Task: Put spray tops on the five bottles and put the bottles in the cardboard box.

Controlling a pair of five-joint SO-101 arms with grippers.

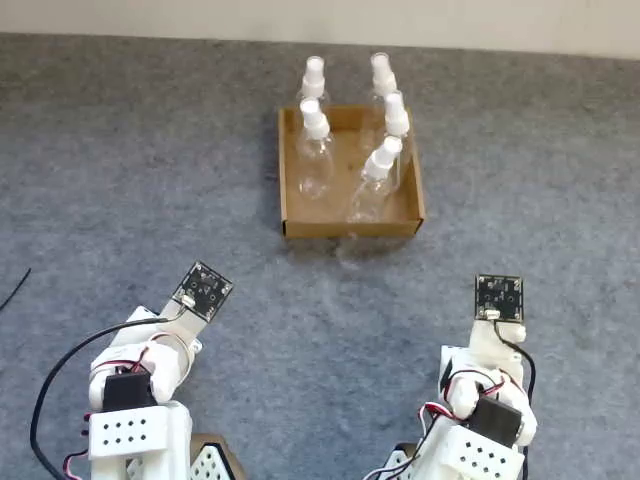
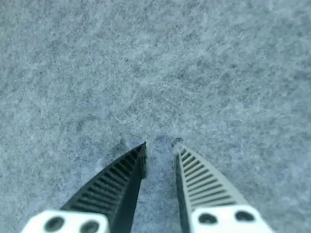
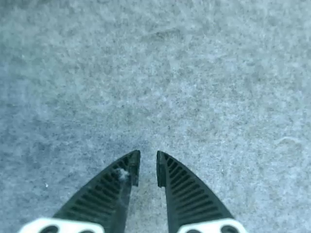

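The cardboard box [image 1: 290, 215] lies at the far middle of the table. Three clear bottles with white spray tops are in it: one upright on its left side [image 1: 315, 165], one at the back right [image 1: 396, 115], one leaning at the front right [image 1: 372, 190]. Two more capped bottles [image 1: 314, 75] [image 1: 381, 72] stand at its back edge; I cannot tell if they are inside. My left gripper [image 2: 160, 144] and right gripper [image 3: 148, 154] hover over bare carpet at the near edge. Each has its jaws almost together with nothing between them.
Grey carpet [image 1: 150, 180] covers the table all around the box. The left arm [image 1: 150, 370] and right arm [image 1: 490, 390] are folded back at the near edge, far from the box. A black cable [image 1: 12, 288] shows at the left edge.
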